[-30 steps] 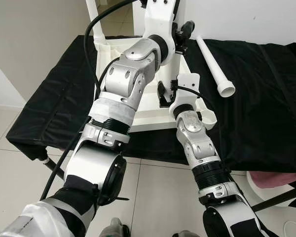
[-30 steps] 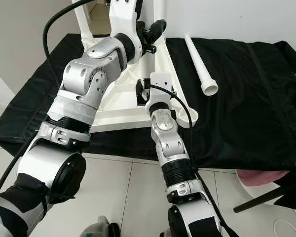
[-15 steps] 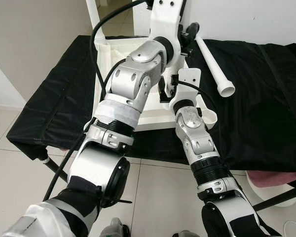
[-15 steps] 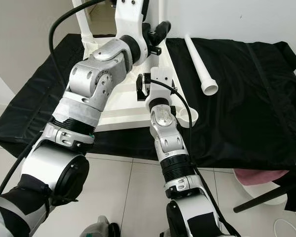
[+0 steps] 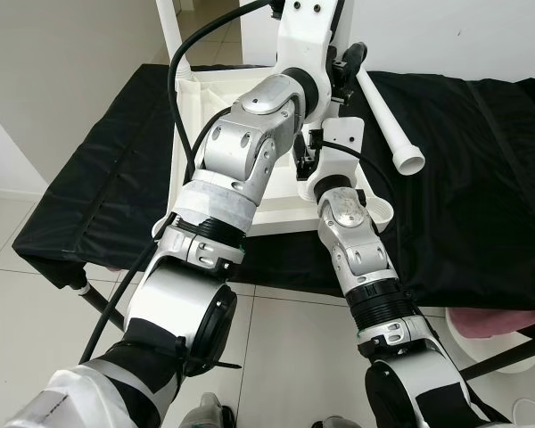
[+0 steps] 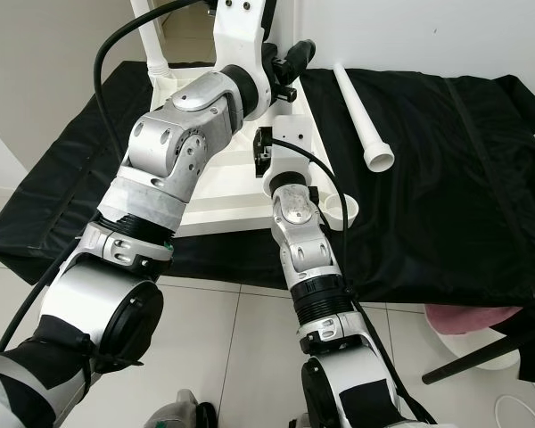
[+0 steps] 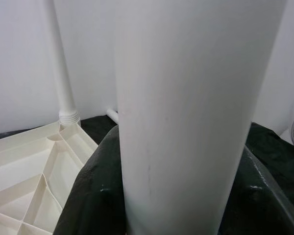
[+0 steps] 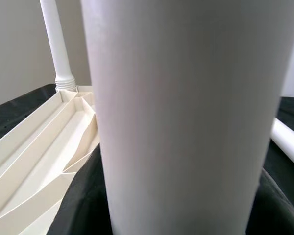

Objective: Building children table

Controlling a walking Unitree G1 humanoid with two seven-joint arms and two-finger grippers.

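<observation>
Both tools clamp one upright white leg (image 7: 186,107), left tool (image 5: 343,67) above right tool (image 5: 303,165), over the upturned tabletop.

Open black cloth (image 5: 481,178) to the right of the upturned white tabletop (image 5: 216,134), broken only by a loose white leg (image 5: 388,120) lying aslant just beside the top's right edge. More bare cloth on the left, toward the wall. Over the tabletop itself, little room: both silver arms crowded at its right side around an upright leg (image 7: 196,107), close before both wrist cameras. Another standing leg (image 5: 168,31) at the far left corner. Ribbed underside between them unobstructed.
</observation>
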